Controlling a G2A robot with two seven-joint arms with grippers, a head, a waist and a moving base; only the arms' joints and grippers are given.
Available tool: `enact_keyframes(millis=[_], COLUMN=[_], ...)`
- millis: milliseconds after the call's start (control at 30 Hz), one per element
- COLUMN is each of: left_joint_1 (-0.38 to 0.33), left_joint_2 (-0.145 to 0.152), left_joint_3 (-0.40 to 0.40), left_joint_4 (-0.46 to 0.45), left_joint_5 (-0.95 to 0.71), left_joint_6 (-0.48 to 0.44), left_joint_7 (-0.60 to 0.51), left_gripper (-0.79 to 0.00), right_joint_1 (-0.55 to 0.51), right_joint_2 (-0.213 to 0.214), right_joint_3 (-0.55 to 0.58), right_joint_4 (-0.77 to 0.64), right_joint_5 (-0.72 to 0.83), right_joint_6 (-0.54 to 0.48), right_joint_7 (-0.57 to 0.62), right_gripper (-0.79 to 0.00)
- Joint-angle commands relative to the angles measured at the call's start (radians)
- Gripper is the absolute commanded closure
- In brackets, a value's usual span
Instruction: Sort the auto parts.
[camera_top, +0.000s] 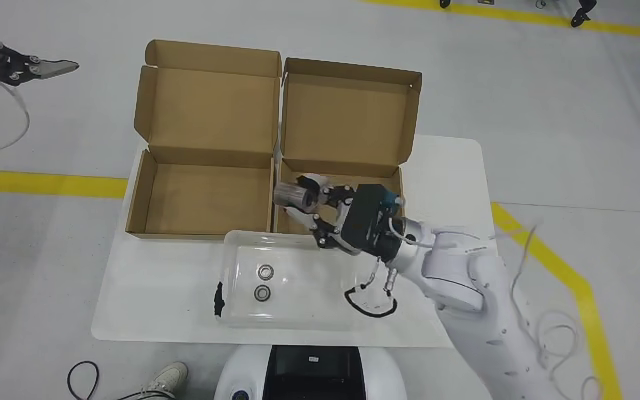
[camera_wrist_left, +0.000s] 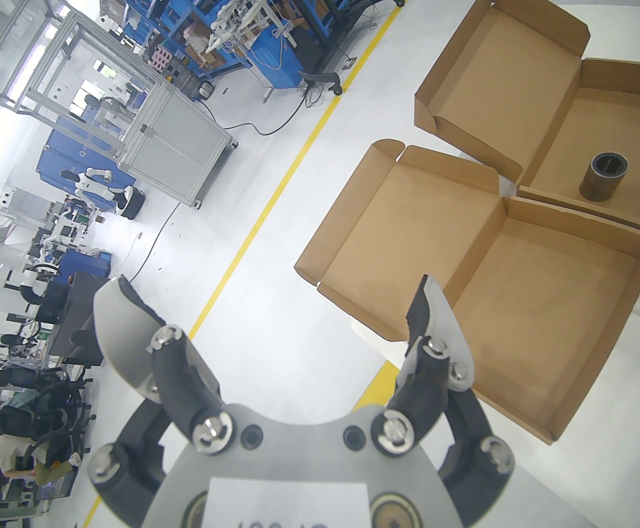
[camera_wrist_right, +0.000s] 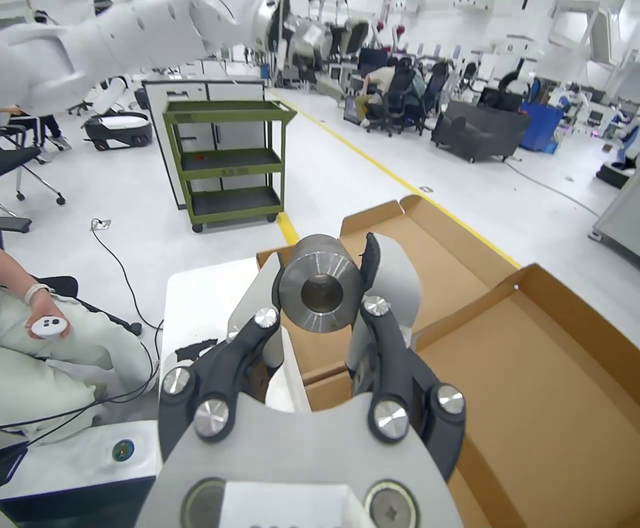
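A robot's right arm comes in from the near right corner of the white table (camera_top: 450, 180) and slants across the right end of the clear tray (camera_top: 300, 295). Its wrist is turned level, so the right gripper (camera_top: 303, 196) points sideways just beyond the tray's far rim. The two fingers (camera_wrist_right: 385, 270) are pinched on a metal cylinder (camera_wrist_right: 320, 295). The part is held on its side, above the table, with its open bore facing back toward the wrist. It hangs just past the tray's far rim, about where the left-hand box (camera_top: 200, 200) and the right-hand box (camera_top: 345, 115) meet. Both cardboard boxes sit behind the tray with their lids folded back. The left gripper (camera_wrist_left: 272, 290) hangs well away from the tray, off the table and out over the grey floor (camera_wrist_left: 280, 90) beyond the left-hand box, with its fingers (camera_wrist_left: 432, 310) spread wide and nothing between them. Two small metal rings (camera_top: 265, 271) lie flat inside the tray near its left half, one just in front of the other. A small black piece (camera_top: 218, 298) sits at the tray's left wall. The left wrist camera picks out a dark cylinder (camera_wrist_left: 602, 176) standing upright in the right-hand box.
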Motion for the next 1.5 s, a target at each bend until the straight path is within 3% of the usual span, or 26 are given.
enact_keyframes(millis=[0,333,533,933,1467], left_joint_1=[0.000,0.000,0.000,0.000,0.000], left_joint_2=[0.000,0.000,0.000,0.000,0.000], left_joint_3=[0.000,0.000,0.000,0.000,0.000], left_joint_4=[0.000,0.000,0.000,0.000,0.000], left_joint_5=[0.000,0.000,0.000,0.000,0.000], left_joint_6=[0.000,0.000,0.000,0.000,0.000], left_joint_7=[0.000,0.000,0.000,0.000,0.000], left_gripper=[-0.785,-0.785,-0.785,-0.785,-0.785], right_joint_1=[-0.002,0.051,0.093,0.212,0.346], right_joint_2=[0.000,-0.011,-0.021,-0.049,-0.111], right_joint_3=[-0.010,-0.072,-0.094,-0.194,-0.302], right_joint_4=[0.021,0.162,0.237,0.356,0.580], right_joint_5=[-0.029,-0.110,-0.087,-0.217,-0.176], right_joint_6=[0.040,0.232,0.291,0.495,0.568], right_joint_7=[0.033,0.195,0.254,0.553,0.634], right_gripper=[0.000,0.000,0.000,0.000,0.000])
